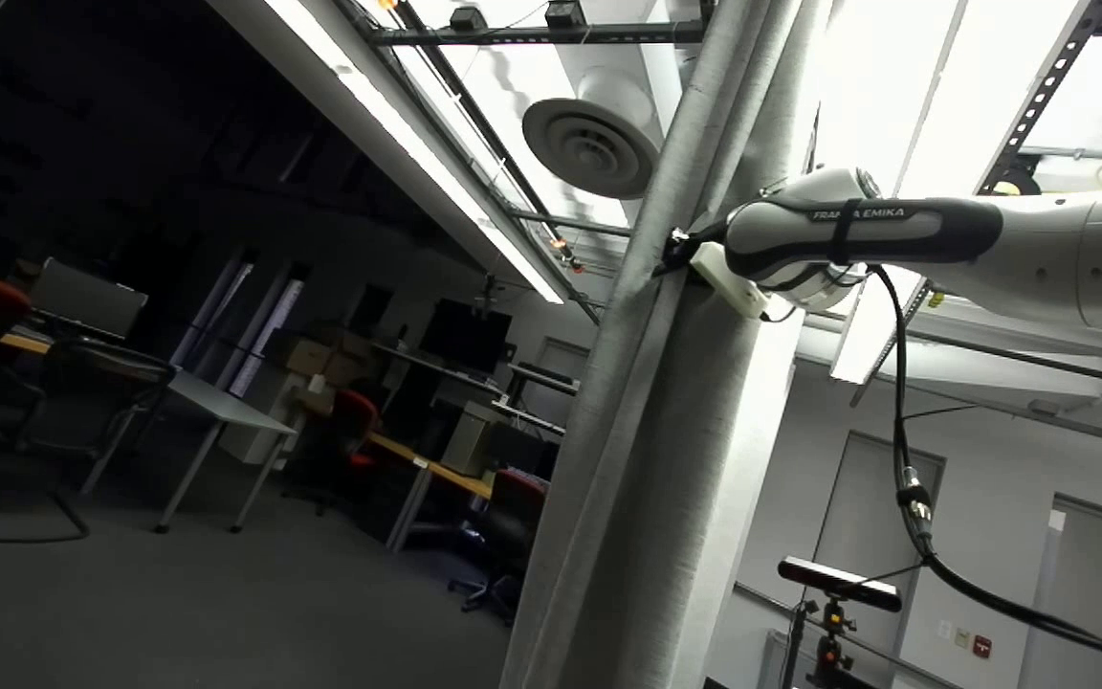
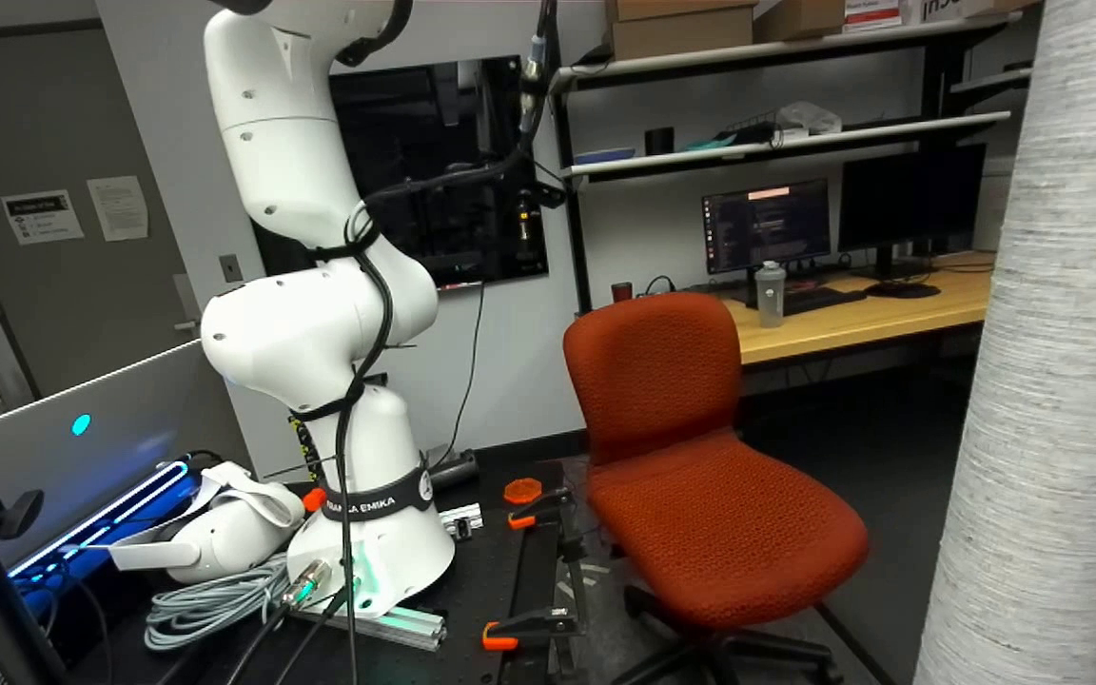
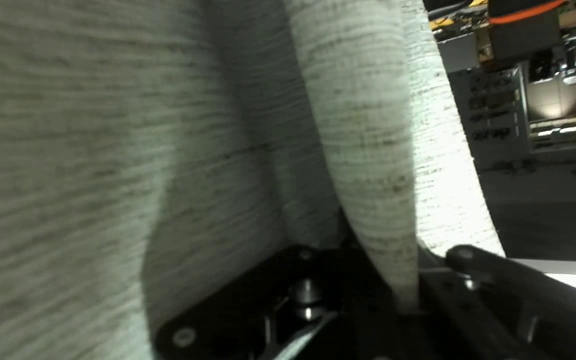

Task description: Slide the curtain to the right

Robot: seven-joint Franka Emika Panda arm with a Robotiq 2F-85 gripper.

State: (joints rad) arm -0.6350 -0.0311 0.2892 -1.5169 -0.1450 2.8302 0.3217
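Note:
The curtain (image 1: 680, 421) is a tall, pale-grey woven sheet with long vertical folds. It runs from the top to the bottom of an exterior view and leans in that tilted picture. It also stands at the right edge of an exterior view (image 2: 1047, 362) and fills most of the wrist view (image 3: 83, 130). My gripper (image 1: 675, 253) is against the curtain in its upper half. In the wrist view, one fold narrows down between the dark fingers of my gripper (image 3: 400, 270), which are shut on it. The fingertips are partly hidden by the fabric.
The arm (image 1: 895, 230) reaches in from the right, with a black cable (image 1: 905, 450) hanging below. A camera on a stand (image 1: 838, 584) is lower right. A red chair (image 2: 662, 381) stands between the robot base (image 2: 372, 542) and the curtain. A desk (image 2: 938, 295) stands behind.

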